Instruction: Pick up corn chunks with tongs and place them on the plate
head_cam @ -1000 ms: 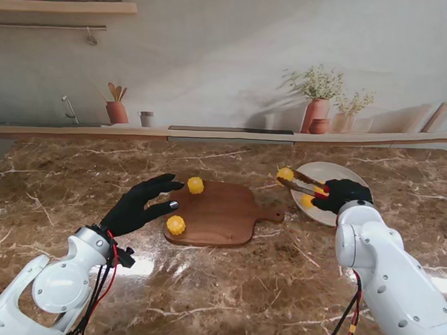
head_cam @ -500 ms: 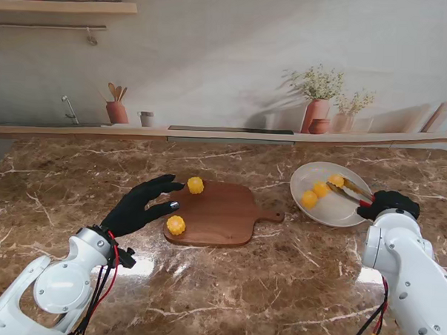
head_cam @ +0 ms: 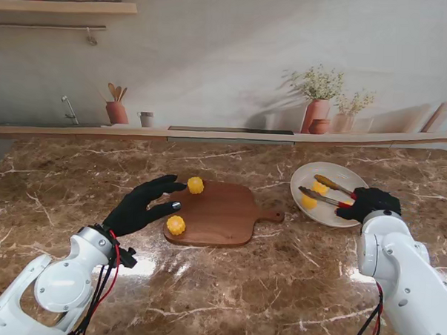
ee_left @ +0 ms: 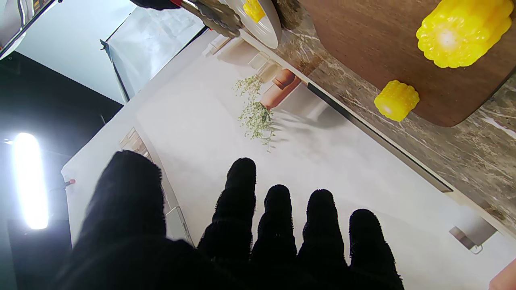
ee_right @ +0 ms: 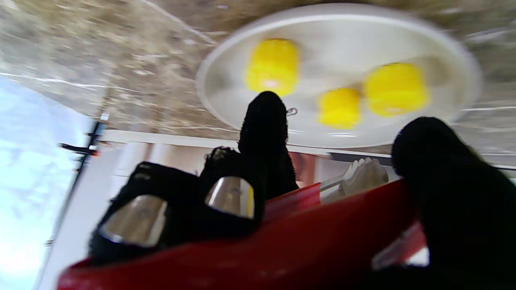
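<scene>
Two yellow corn chunks lie on the wooden cutting board [head_cam: 221, 212]: one [head_cam: 196, 185] at its far left corner, one [head_cam: 176, 225] at its near left edge. Both also show in the left wrist view [ee_left: 396, 100] [ee_left: 459, 34]. My left hand [head_cam: 142, 206] hovers open beside the board's left edge, fingers spread [ee_left: 242, 225]. My right hand [head_cam: 369, 202] is shut on the red-handled tongs [head_cam: 322, 198], whose arms stand apart over the white plate [head_cam: 349, 173] with nothing between them. In the right wrist view the plate [ee_right: 225, 68] holds three corn chunks [ee_right: 272, 66] [ee_right: 338, 108] [ee_right: 395, 88].
The brown marble counter runs all round the board and plate. A back ledge carries potted plants [head_cam: 317, 105], a utensil pot [head_cam: 117, 111] and a small cup [head_cam: 146, 119]. The board's handle [head_cam: 275, 214] points toward the plate.
The tongs carried a corn chunk from the plate's left rim over the plate and let it go; their arms now stand apart. The left hand has not moved.
</scene>
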Controlling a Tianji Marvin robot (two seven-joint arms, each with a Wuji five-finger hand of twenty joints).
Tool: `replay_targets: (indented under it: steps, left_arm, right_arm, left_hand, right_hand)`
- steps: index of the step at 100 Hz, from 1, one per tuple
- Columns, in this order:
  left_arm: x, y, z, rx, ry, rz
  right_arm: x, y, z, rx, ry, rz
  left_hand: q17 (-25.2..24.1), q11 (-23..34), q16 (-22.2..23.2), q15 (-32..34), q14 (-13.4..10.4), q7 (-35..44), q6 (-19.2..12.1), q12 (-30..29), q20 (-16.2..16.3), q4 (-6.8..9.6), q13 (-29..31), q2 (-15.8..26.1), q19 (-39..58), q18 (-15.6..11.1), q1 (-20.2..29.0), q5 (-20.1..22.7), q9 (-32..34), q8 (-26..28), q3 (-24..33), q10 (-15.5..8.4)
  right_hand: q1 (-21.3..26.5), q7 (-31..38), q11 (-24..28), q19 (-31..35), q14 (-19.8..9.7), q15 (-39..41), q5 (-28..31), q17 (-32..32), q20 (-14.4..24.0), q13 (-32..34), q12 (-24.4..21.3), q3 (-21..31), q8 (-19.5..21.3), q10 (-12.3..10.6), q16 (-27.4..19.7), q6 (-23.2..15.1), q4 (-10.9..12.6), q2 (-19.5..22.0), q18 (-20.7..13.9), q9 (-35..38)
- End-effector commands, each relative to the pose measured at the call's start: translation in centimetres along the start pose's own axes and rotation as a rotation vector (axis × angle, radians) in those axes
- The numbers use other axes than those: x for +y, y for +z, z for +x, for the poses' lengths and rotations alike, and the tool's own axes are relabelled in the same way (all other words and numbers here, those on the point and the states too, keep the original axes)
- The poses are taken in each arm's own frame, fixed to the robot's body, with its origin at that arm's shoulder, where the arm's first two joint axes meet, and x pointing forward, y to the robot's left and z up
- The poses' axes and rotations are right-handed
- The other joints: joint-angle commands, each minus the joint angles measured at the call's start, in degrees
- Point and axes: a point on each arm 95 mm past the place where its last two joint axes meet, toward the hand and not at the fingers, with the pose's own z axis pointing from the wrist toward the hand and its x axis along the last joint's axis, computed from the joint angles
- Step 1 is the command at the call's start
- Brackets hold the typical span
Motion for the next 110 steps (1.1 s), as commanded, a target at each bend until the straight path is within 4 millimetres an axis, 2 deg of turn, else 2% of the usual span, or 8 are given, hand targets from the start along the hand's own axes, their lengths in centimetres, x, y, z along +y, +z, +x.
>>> replay_targets:
  steps: [1,29,51,70,110]
  left_arm:
    - [0.1,0.1,0.2,-0.001,-0.001,-0.012]
    - [0.0,0.3,0.3,0.0,-0.004,-0.028]
    - [-0.2,0.6,0.7,0.007,0.001,-0.043]
    - [-0.3,0.8,1.2,0.02,0.004,-0.047]
    - [-0.4,0.6,1.2,0.025,0.01,-0.045]
  right_arm:
    - [-0.2,-1.1,2.9,0.093,0.019,0.018]
    - [0.2,-2.1,10.6,0.365,0.057,0.039]
    - [0.3,-2.0,15.1,0.487,0.025,0.052]
    - [-0.1,-2.0,17.7,0.562,-0.056,0.089]
    - [-1.5,-2.4,21.0,0.651,-0.124,0.091]
  left_hand:
    - [-0.77,-1.34,-0.72,-1.77,-0.33,-0.2,-1.89,-0.24,0.54,1.09,-2.75,2.02,-1.96,-0.42,-0.11,1.12,0.41,0.64,-1.97,-0.45]
    - [-0.75,-1.34,-0.74,-1.78,-0.39,-0.22,-1.9,-0.25,0.52,1.1,-2.75,1.99,-1.99,-0.48,-0.02,1.1,0.37,0.63,-1.94,-0.53]
    - [-0.78,-1.35,-0.75,-1.79,-0.36,-0.22,-1.77,-0.26,0.48,1.12,-2.82,1.93,-2.07,-0.51,0.01,1.13,0.33,0.63,-1.94,-0.46]
    - [-0.77,-1.29,-0.72,-1.75,-0.32,-0.22,-1.84,-0.22,0.46,1.13,-2.8,1.97,-2.13,-0.61,-0.08,1.06,0.28,0.64,-1.95,-0.54]
    - [-0.73,-1.2,-0.69,-1.72,-0.32,-0.14,-1.97,-0.2,0.49,1.13,-2.76,1.91,-2.09,-0.52,-0.16,1.15,0.39,0.66,-1.95,-0.54]
  right_hand:
    - [-1.5,-0.12,1.68,22.4,-10.94,10.95,0.0,2.67,3.75,2.82,0.37,4.02,0.41,1.96,4.37,0.29,0.68,3.71,-9.48,5.32]
    - [-1.81,-0.09,1.64,22.36,-10.94,10.93,-0.03,2.68,3.85,2.82,0.04,3.44,0.39,1.86,4.41,0.39,0.78,4.58,-9.45,5.32]
    - [-2.07,-0.23,1.56,22.34,-11.16,10.66,-0.41,2.68,3.9,2.83,-0.07,3.05,0.33,1.68,4.34,0.62,0.84,4.49,-9.44,5.05]
    - [-3.14,-0.77,1.16,21.65,-12.02,10.02,-2.0,2.63,3.71,2.86,-0.19,2.1,0.21,1.34,4.17,1.74,0.79,4.26,-9.9,3.72]
    - [-5.33,-1.5,1.57,20.42,-13.54,9.12,-4.54,2.62,3.63,2.93,0.03,1.41,0.42,0.17,3.92,2.12,1.48,0.27,-11.78,1.43]
